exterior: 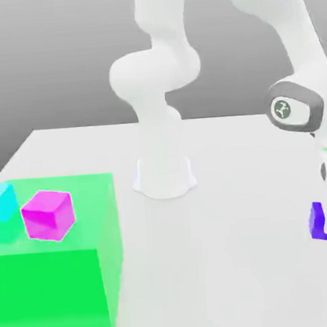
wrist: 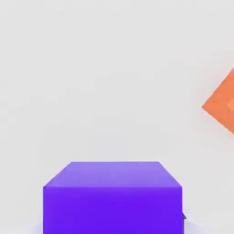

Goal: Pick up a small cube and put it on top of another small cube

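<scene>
Bright, even, shadowless render; soft blur throughout; white table (exterior: 221,258) nearly washed out; no glare.

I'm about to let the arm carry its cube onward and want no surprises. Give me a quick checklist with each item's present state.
1. Gripper shut on the purple cube: ok.
2. Purple cube raised off the table: ok, seen in the exterior view.
3. Magenta cube on the green block, top free: ok.
4. Cyan cube apart from the magenta cube: ok.
5. Orange cube apart from the held cube: ok.
6. Grip centred: cannot tell.
</scene>
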You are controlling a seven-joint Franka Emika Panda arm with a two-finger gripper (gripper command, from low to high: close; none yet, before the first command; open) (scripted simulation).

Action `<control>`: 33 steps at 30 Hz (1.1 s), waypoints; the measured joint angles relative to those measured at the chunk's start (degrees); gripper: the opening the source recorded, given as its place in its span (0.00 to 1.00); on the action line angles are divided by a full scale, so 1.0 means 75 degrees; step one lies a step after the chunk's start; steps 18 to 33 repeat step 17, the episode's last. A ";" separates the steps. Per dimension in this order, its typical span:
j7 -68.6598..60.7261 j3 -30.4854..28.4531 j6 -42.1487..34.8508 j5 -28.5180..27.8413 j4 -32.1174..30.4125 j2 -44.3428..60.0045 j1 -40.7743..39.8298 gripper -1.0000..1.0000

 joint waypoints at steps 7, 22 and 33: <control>0.0333 -0.0213 -0.0972 0.0423 0.1931 0.0946 -0.0314 0.00; 0.0363 -0.0250 -0.0364 0.0599 0.2433 0.2051 -0.0405 1.00; 0.0363 -0.0250 -0.0364 0.0599 0.2433 0.2051 -0.0405 1.00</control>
